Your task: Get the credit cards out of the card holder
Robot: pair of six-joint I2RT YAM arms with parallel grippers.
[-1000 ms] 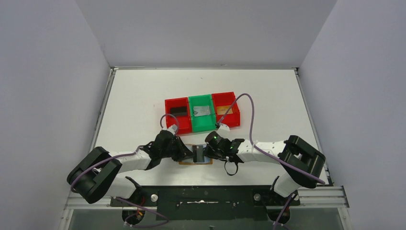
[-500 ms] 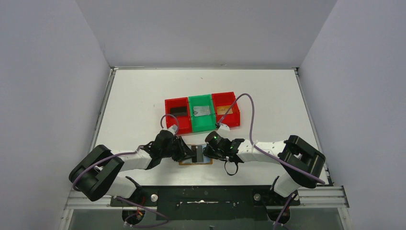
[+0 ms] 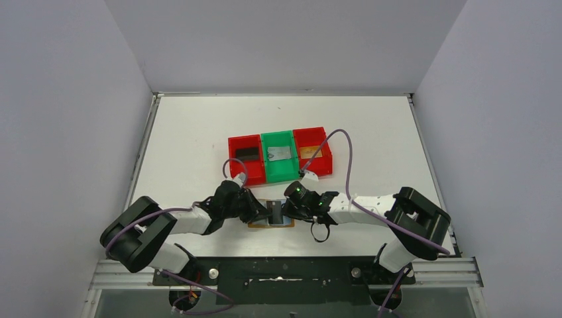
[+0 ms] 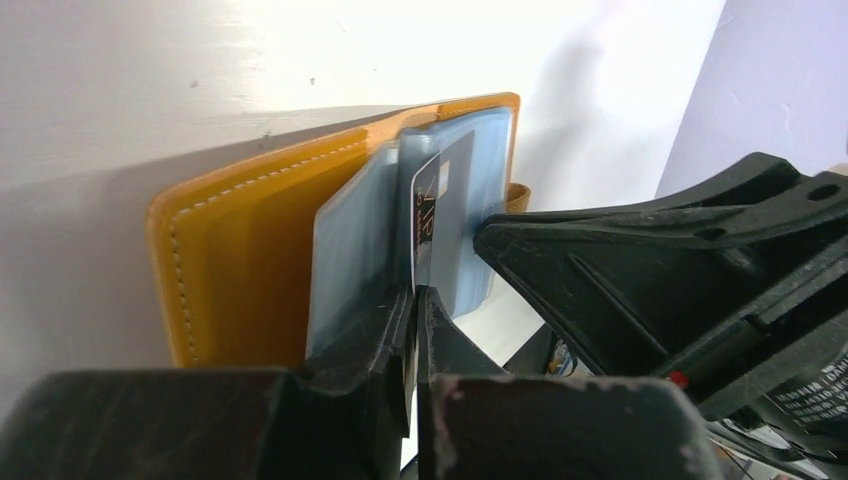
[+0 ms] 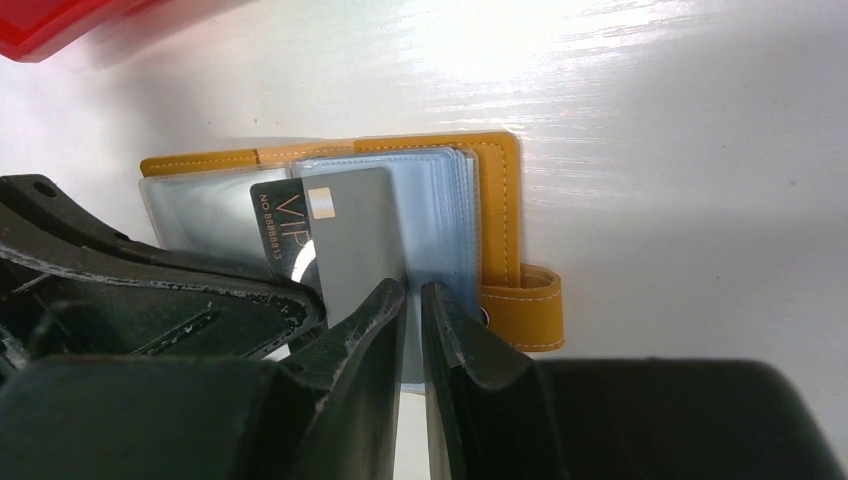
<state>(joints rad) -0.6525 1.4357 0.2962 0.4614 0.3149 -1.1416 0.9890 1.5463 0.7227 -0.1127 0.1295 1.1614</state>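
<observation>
The tan card holder (image 3: 255, 226) lies open on the table near the front edge, its pale blue-grey sleeves (image 5: 440, 220) fanned up. A dark grey card marked VIP (image 5: 340, 230) stands partly out of a sleeve, and it also shows in the left wrist view (image 4: 445, 190). My left gripper (image 4: 414, 295) is shut on this card's edge. My right gripper (image 5: 413, 290) is shut on the sleeves beside the snap tab (image 5: 522, 305). In the top view both grippers meet over the holder, the left gripper (image 3: 266, 212) facing the right gripper (image 3: 283, 211).
Three joined bins stand behind the holder. The left red bin (image 3: 232, 151) holds a black card (image 3: 246, 153). The green bin (image 3: 265, 167) holds a silver-grey card (image 3: 280, 154). The right red bin (image 3: 327, 159) holds an orange-brown card (image 3: 309, 152). Walls enclose the table.
The left arm's elbow has shifted a little to the right and the left gripper has edged closer to the holder. The right arm and the holder look unmoved.
</observation>
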